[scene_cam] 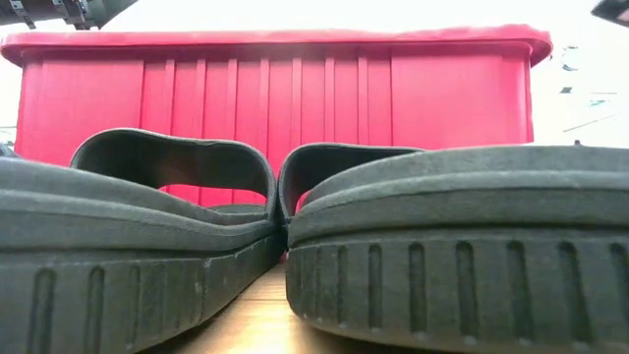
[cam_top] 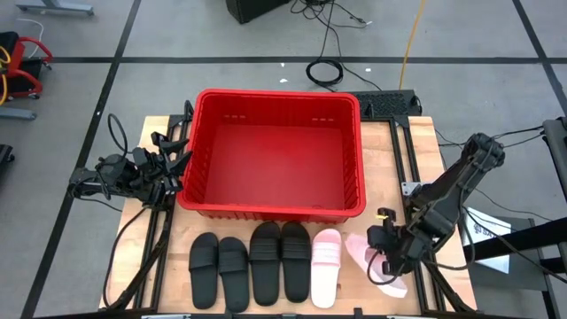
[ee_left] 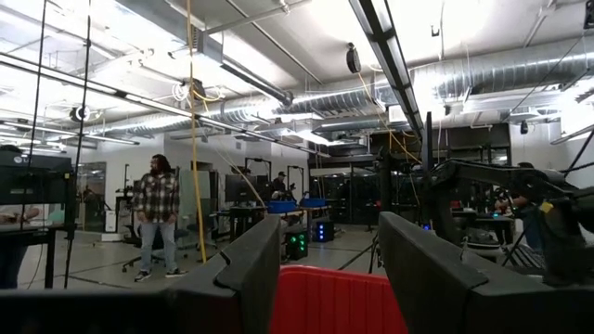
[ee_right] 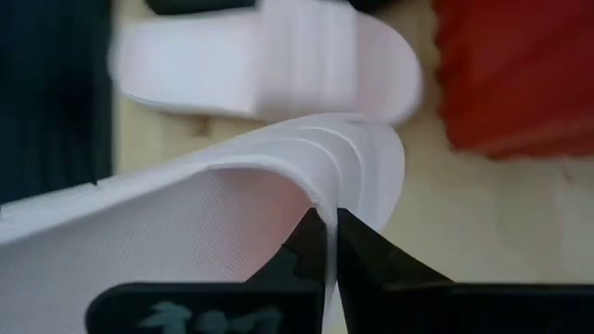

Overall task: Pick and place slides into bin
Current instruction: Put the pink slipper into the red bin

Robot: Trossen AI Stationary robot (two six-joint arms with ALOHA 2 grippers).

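Observation:
The red bin (cam_top: 275,155) stands mid-table. In front of it, several black slides (cam_top: 248,266) and one pale pink slide (cam_top: 325,264) lie side by side, soles down. Two black slides (scene_cam: 295,246) fill the low view, with the bin (scene_cam: 275,88) behind them. Right of the row, a second pink slide (cam_top: 379,268) sits tilted, with my right gripper (cam_top: 387,254) shut on it. My left gripper (cam_top: 180,161) waits open at the bin's left wall, pointing over the bin (ee_left: 339,301). My right gripper pinches the pink slide's strap at its edge (ee_right: 327,199) between its two fingers (ee_right: 357,250). It comes from above, slanting down. The slide is tilted in the hold, footbed (ee_right: 186,241) turned toward the wrist camera. Whether any part still touches the table, I cannot tell.
The bin's tall walls rise between the two arms. Bare wood shows right of the held slide (cam_top: 434,151) and between the slides and the bin's front wall. Cables and frame rails run along both table sides. A person (ee_left: 156,218) stands far off in the room.

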